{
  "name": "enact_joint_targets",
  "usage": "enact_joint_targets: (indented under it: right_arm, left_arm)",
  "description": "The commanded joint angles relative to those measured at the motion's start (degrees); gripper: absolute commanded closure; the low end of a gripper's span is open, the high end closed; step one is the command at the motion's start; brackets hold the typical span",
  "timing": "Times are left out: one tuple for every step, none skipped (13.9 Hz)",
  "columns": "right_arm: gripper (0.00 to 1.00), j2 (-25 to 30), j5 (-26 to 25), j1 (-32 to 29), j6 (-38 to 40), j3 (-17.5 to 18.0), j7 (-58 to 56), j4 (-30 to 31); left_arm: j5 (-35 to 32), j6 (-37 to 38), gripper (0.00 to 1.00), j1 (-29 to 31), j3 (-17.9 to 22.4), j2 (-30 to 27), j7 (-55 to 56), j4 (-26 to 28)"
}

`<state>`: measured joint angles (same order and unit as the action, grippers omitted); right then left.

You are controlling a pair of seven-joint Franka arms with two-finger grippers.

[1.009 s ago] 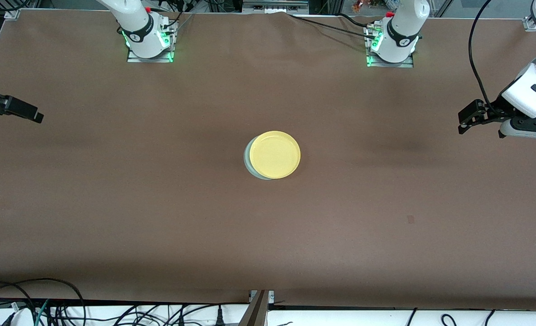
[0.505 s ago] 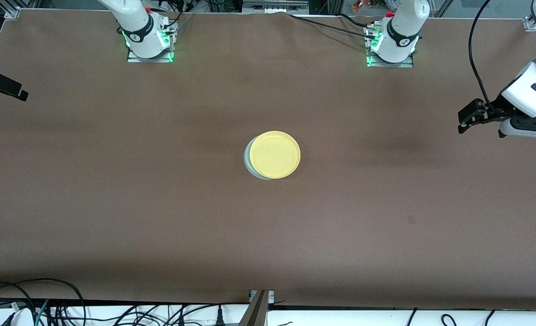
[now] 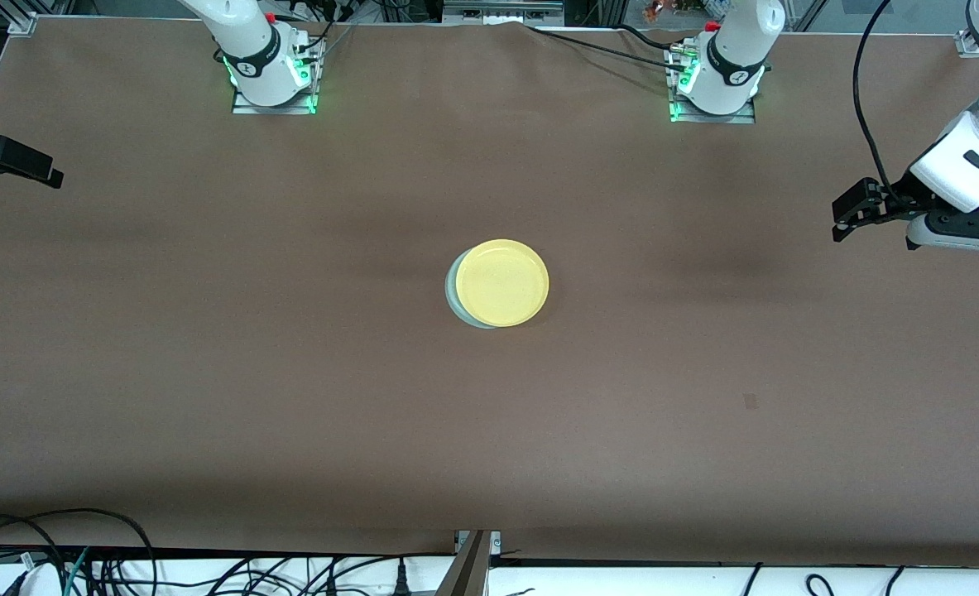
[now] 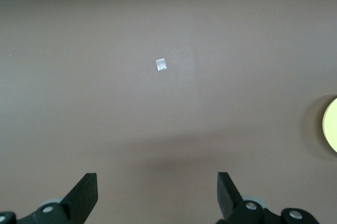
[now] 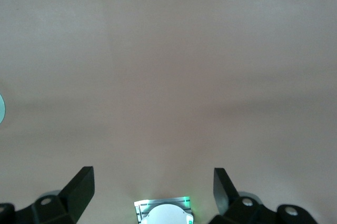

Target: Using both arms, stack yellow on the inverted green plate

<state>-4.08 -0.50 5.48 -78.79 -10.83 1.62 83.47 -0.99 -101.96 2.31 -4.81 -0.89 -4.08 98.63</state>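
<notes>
The yellow plate [image 3: 502, 283] lies right side up on the pale green plate [image 3: 452, 291] at the middle of the table. It sits a little off centre, so only a crescent of the green plate shows, toward the right arm's end. My left gripper [image 3: 840, 223] is open and empty, up over the left arm's end of the table. Its wrist view [image 4: 158, 182] shows the yellow plate's edge [image 4: 331, 132]. My right gripper [image 3: 50, 174] is open and empty over the right arm's end. Its wrist view [image 5: 152, 177] shows a sliver of the green plate [image 5: 1, 109].
The brown table [image 3: 290, 397] bears a small square mark [image 3: 750, 401], nearer to the front camera than the left gripper; it also shows in the left wrist view [image 4: 161, 64]. The arms' bases [image 3: 270, 70] stand along the table's edge farthest from the front camera. Cables hang past the near edge.
My right gripper has drawn back from the plates toward the right arm's end of the table. My left gripper has barely moved. The plates have not moved.
</notes>
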Motion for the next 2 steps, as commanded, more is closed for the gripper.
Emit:
enact_joint_targets:
  right_arm:
    - [0.00,0.0,-0.8,-0.7,0.4,0.8,-0.8,-0.5]
    - [0.00,0.0,-0.9,-0.7,0.5,0.8,-0.9,-0.5]
  left_arm:
    - [-1.3,1.6,0.00,-0.1,-0.2,0.6,-0.1,-1.9]
    - [-1.3,1.6,0.00,-0.2,-0.2,0.6,-0.1,-1.9]
